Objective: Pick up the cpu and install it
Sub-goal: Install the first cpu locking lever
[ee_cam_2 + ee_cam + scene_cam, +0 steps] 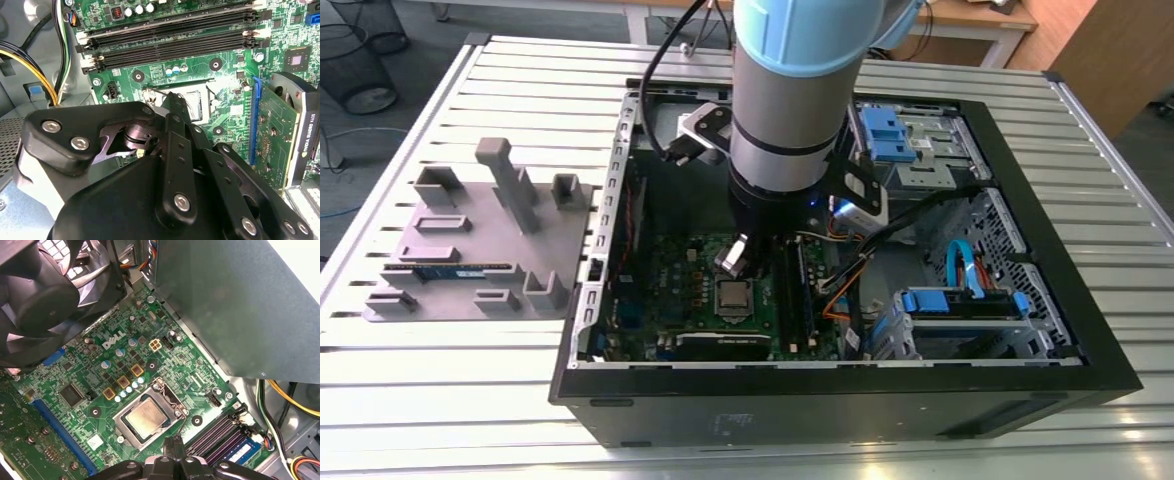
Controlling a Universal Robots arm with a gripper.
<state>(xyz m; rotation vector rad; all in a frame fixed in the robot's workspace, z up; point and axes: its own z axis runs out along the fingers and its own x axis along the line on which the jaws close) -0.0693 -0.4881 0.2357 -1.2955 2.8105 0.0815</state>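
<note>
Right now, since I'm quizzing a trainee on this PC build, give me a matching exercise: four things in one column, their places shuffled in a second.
1. cpu
2. memory stick
3. pincer
4. grey tray

A. lying on the grey tray
B. on the slatted table, at the exterior view's left of the computer case
C. seated in the motherboard socket
D. inside the case, close to the cpu

Pairs: 1-C, 2-A, 3-D, 4-B

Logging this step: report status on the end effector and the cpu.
End effector low inside the case, just above the socket. Cpu seated in the motherboard socket, nothing gripped. Fan alongside, not blocking.
</note>
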